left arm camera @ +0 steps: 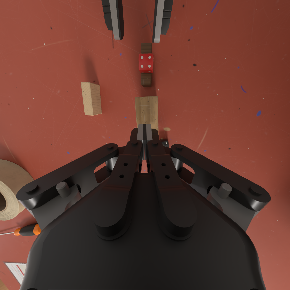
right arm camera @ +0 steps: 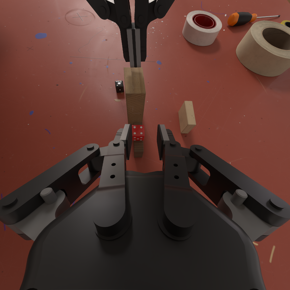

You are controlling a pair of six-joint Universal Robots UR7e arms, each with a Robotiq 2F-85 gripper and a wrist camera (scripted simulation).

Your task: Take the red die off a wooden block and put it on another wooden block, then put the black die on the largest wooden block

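The red die sits on a narrow dark wooden block; it also shows in the right wrist view on that block. My right gripper is open, its fingers either side of the die, apart from it. The large light wooden block stands beyond, also in the left wrist view. The black die lies on the table beside it, partly hidden in the left wrist view. A smaller light block lies to the right. My left gripper is shut and empty above the large block.
A white tape roll with a red core, a large tan tape roll and an orange-and-black screwdriver lie at the far right of the red table. A paper card lies at the lower left in the left wrist view.
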